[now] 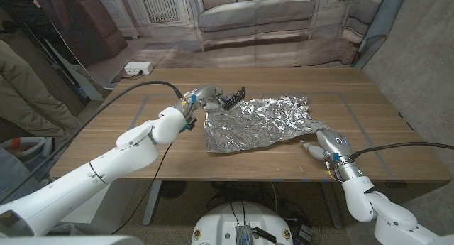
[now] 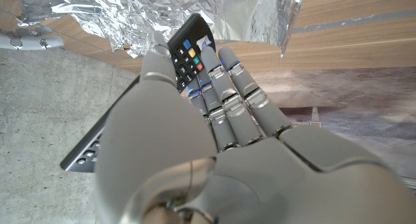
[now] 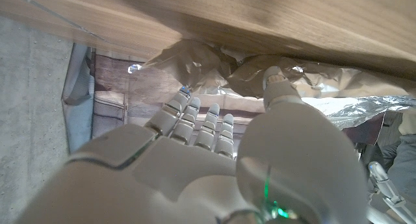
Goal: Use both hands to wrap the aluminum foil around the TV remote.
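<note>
The TV remote (image 1: 233,100) is black and slim, held tilted above the table at the far-left edge of the aluminum foil (image 1: 257,121), its far end pointing up and away from the robot. In the left wrist view the remote (image 2: 190,52) shows a cluster of coloured buttons — blue, yellow, red and some white ones — but no brand name or lettering can be read on it. The left hand (image 1: 201,99) grasps it, with the thumb on one side and the other fingers (image 2: 227,81) laid along the other side of its body.

The foil is a crumpled, shiny sheet spread on the wooden table (image 1: 142,153) near the middle, its surface heavily creased, with its near-left corner lying toward the robot. The foil's far-right part is bunched and raised a little.

The right hand (image 1: 320,140) sits at the foil's near-right edge — its fingertips reach to the sheet there. In the right wrist view the thumb (image 3: 278,87) is just clear of the wrinkled foil (image 3: 195,62) and the other fingers curl toward it; the sheet is not pinched.

At the table's far-left corner a white power strip (image 1: 138,68) lies on the table top, and a backdrop printed with a sofa (image 1: 255,18) stands behind it.
</note>
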